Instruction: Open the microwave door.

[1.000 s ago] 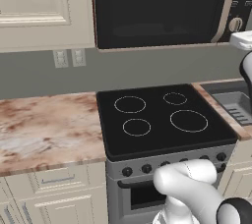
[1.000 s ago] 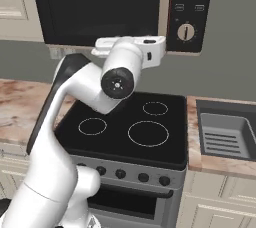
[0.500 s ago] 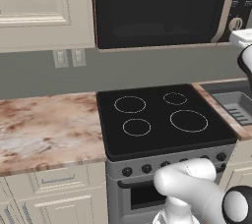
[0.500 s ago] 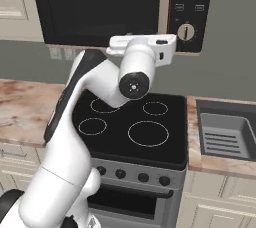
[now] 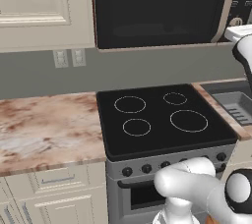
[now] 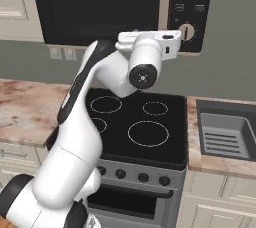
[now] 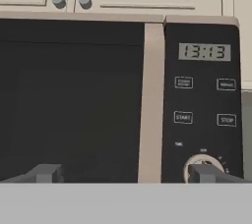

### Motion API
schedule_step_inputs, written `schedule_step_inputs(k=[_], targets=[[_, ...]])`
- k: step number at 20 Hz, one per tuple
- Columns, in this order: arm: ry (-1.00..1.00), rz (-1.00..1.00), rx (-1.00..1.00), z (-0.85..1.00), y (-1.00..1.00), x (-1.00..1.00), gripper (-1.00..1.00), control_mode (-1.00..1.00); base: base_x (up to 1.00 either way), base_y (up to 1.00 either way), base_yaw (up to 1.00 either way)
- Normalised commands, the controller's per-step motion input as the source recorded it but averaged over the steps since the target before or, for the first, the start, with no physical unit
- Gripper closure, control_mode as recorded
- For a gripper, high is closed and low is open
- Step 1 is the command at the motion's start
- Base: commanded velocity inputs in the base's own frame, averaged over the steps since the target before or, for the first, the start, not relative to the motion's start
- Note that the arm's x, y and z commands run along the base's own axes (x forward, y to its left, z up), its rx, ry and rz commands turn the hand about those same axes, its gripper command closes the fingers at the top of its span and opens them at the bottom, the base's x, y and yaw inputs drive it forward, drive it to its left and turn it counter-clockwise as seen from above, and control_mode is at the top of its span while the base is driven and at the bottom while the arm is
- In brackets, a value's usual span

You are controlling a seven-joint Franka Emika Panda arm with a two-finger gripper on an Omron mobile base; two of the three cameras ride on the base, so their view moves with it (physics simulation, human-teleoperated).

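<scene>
over the last second the arm has swung right and up, carrying the gripper [image 7: 123, 174] from mid-door toward the beige handle [image 7: 150, 102] beside the control strip [image 7: 204, 100]. the fingers [image 7: 47, 173] stand spread, holding nothing, facing the microwave door [image 7: 69, 100], which is shut above the range [image 5: 162, 120]. judgement: approach is near done; the handle is not yet grasped.

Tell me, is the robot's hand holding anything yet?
No, nothing. The gripper is open, its fingertips spread in the air in front of the microwave door, either side of the handle, not touching it.
</scene>
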Motion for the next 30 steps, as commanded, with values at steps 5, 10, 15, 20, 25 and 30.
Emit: schedule_step_inputs(k=[5, 10, 15, 20, 25, 30], targets=[[0.00, 0.00, 0.00, 0.00, 0.00, 0.31, -1.00, -1.00, 0.00, 0.00, 0.00], [0.00, 0.00, 0.00, 0.00, -0.11, 0.36, -1.00, -1.00, 0.00, 0.00, 0.00], [0.00, 0.00, 0.00, 0.00, -0.23, 0.37, -1.00, -1.00, 0.00, 0.00, 0.00], [0.00, 0.00, 0.00, 0.00, -0.20, 0.39, -1.00, -1.00, 0.00, 0.00, 0.00], [0.00, 0.00, 0.00, 0.00, -0.01, 0.37, -1.00, -1.00, 0.00, 0.00, 0.00], [0.00, 0.00, 0.00, 0.00, 0.00, 0.37, -1.00, -1.00, 0.00, 0.00, 0.00]])
